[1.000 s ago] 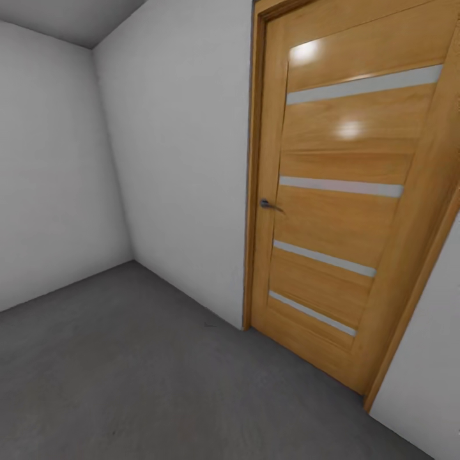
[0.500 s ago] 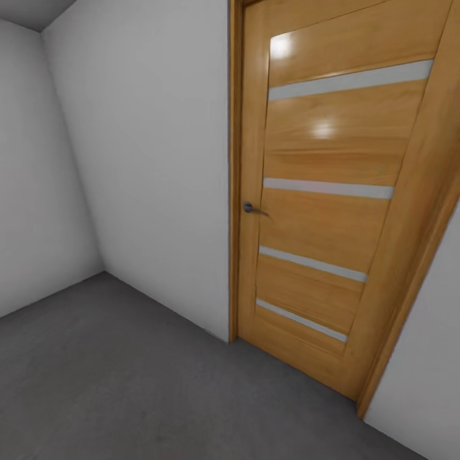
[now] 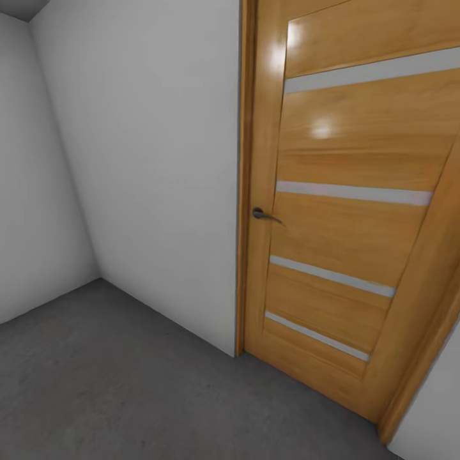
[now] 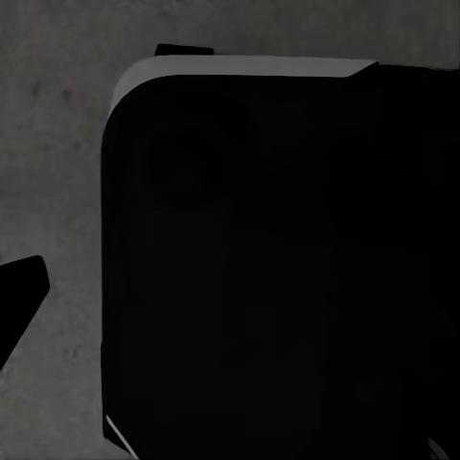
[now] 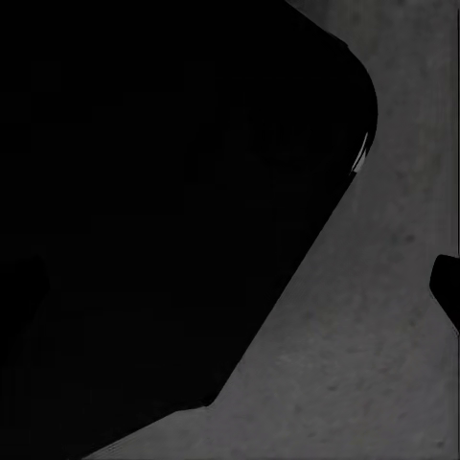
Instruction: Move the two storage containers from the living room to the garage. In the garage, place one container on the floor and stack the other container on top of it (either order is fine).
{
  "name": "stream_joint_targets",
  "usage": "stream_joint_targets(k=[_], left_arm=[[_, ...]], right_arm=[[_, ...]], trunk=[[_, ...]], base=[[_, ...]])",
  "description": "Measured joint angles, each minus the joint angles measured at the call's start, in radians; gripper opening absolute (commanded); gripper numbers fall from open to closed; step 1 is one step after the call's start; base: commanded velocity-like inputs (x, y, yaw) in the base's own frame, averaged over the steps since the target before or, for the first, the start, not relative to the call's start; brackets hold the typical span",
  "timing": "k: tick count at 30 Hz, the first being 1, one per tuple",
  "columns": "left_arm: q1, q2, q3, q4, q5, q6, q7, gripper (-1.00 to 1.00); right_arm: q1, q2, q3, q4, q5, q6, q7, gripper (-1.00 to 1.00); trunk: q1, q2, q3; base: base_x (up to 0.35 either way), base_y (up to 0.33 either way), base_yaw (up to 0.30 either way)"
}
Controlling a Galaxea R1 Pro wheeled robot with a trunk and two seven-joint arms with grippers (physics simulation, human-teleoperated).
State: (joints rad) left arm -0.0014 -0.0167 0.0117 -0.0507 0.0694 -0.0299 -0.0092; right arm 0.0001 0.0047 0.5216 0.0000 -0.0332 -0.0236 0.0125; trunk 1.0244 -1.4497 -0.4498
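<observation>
the dark grey, mottled concrete floor (image 3: 128,383) of the garage spreads across the lower part of the head view, running up to plain pale grey walls (image 3: 160,160) that meet in a corner at the left. the two orange-red storage containers cannot be placed from these pictures; what can be told of the task's things is that the robot stands on the garage floor facing a wall and a door.

set in the wall at the right of the head view is a tall, glossy honey-coloured wooden door (image 3: 345,223) with four narrow frosted pale horizontal strips across its panel. it sits closed within a matching wooden frame (image 3: 245,191), whose left post runs down to the floor. a small dark metal lever handle (image 3: 262,214) sticks out near the door's left edge, at about mid-height. two soft light reflections lie on the upper part of the panel.

in the left wrist view, a large black rounded body (image 4: 278,268) with a pale grey upper rim hangs over the same rough grey concrete, and a small black tip (image 4: 19,292) pokes in at one edge. in the right wrist view, a similar black rounded mass (image 5: 163,211) covers much of the picture above the concrete, with another small dark tip (image 5: 447,287) at the edge. whether the left gripper or the right gripper is open or closed cannot be told.
</observation>
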Motion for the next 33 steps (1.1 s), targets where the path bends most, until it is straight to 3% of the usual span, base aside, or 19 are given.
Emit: stream_joint_targets(k=[14,33], left_arm=[[0.0,0.0,0.0,0.0,0.0,0.0,0.0,1.0],[0.0,0.0,0.0,0.0,0.0,0.0,0.0,1.0]], right_arm=[[0.0,0.0,0.0,0.0,0.0,-0.001,-0.001,1.0],[0.0,0.0,0.0,0.0,0.0,0.0,-0.001,1.0]], trunk=[[0.0,0.0,0.0],[0.0,0.0,0.0]], base=[[0.323,0.171,-0.022],[0.323,0.17,-0.235]])
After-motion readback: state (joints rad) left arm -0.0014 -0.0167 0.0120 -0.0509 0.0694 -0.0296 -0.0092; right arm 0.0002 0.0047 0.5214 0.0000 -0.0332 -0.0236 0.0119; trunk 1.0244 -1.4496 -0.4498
